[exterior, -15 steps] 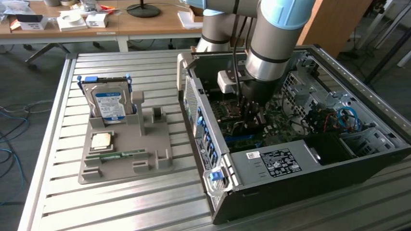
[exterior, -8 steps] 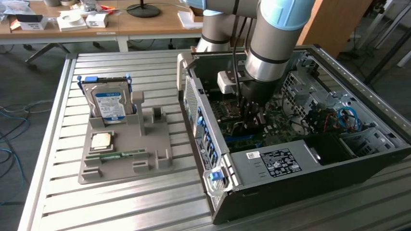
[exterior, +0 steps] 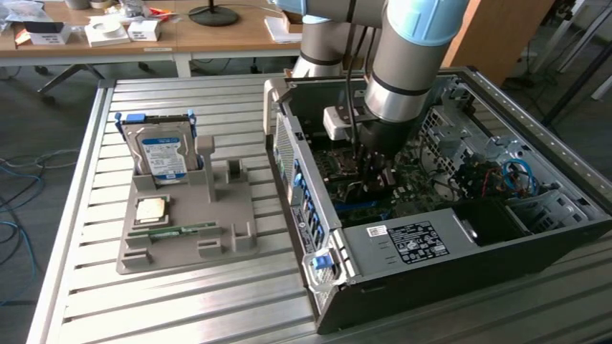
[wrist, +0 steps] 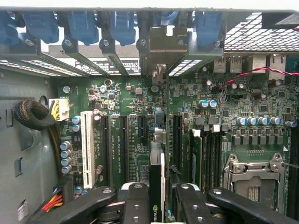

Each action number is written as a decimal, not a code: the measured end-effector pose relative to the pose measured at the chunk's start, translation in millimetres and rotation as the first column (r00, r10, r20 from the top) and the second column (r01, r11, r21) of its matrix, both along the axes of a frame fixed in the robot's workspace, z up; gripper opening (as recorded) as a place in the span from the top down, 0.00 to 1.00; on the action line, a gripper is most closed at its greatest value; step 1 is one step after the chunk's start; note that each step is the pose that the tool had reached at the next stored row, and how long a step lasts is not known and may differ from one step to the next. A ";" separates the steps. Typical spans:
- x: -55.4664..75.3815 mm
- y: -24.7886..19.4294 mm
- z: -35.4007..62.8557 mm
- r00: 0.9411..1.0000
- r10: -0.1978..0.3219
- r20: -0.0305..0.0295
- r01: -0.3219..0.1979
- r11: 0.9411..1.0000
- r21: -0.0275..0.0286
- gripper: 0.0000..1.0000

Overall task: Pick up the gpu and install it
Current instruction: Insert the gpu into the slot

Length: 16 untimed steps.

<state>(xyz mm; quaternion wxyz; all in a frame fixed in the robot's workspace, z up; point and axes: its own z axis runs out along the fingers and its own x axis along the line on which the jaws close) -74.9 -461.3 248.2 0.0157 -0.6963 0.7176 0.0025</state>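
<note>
While reaching down into the computer case [exterior: 535, 215], the jaws grip the gpu [wrist: 156, 184] edge-on over the motherboard [wrist: 135, 107].

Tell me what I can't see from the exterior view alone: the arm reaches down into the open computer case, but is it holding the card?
Observer: Yes. In the wrist view the gpu stands on edge, clamped between the fingers.
Operator: Where is it over the motherboard?
Observer: It runs along the dark expansion slots, between the white slot and the processor socket.
Operator: And its far end?
Observer: A silver bracket, in line with the card, sits at the case's rear slot openings, under the blue clips.
</note>
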 end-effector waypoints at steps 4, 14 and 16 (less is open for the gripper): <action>0.0 0.0 0.0 1.000 0.000 0.000 0.000 1.000 0.000 0.74; 0.0 0.0 0.0 1.000 0.000 0.000 0.000 1.000 0.000 0.74; 0.0 0.0 0.0 1.000 0.000 0.000 0.000 1.000 0.000 0.74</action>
